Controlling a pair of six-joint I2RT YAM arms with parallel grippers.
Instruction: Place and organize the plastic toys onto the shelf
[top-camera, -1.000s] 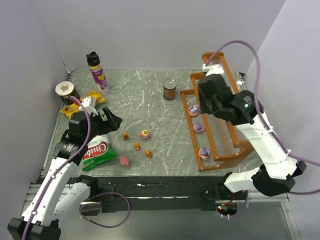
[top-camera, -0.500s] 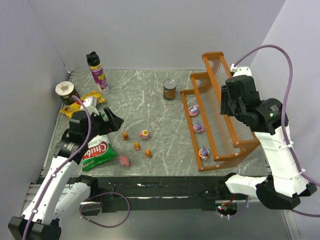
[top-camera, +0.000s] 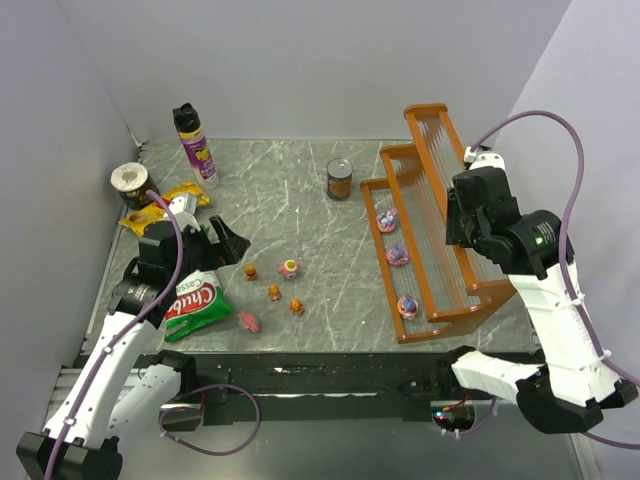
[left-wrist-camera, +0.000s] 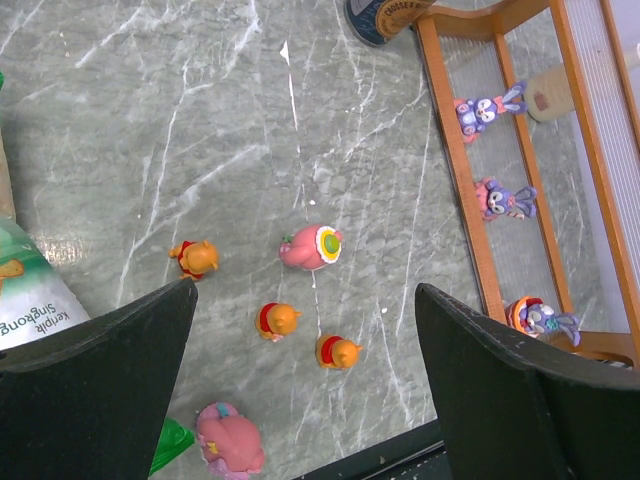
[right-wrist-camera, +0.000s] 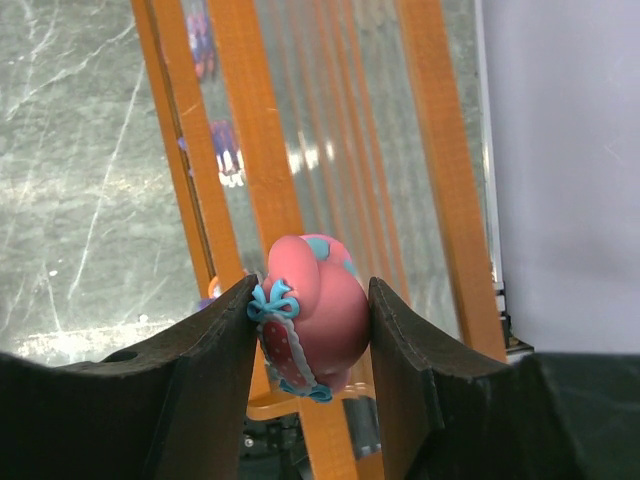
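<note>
The orange-brown shelf (top-camera: 442, 180) stands at the right; three purple-pink toys (top-camera: 397, 255) sit on its lowest tier, also in the left wrist view (left-wrist-camera: 500, 198). My right gripper (right-wrist-camera: 312, 325) is shut on a pink toy with blue bows (right-wrist-camera: 312, 325) and holds it above the shelf's upper tiers (right-wrist-camera: 340, 140). It sits above the shelf's middle in the top view (top-camera: 463, 235). Five loose toys lie on the table: three small orange ones (left-wrist-camera: 277, 319), a pink round-based one (left-wrist-camera: 311, 247) and a pink one (left-wrist-camera: 229, 440). My left gripper (top-camera: 228, 245) is open, above and left of them.
A green snack bag (top-camera: 193, 300) and yellow bags (top-camera: 170, 200) lie at the left by my left arm. A spray can (top-camera: 195, 146) and a brown jar (top-camera: 133, 183) stand at the back left. A tin can (top-camera: 340, 179) stands near the shelf's far corner.
My right gripper has moved from above the shelf's far end towards the near right, carrying the pink toy. The left arm has barely moved.
</note>
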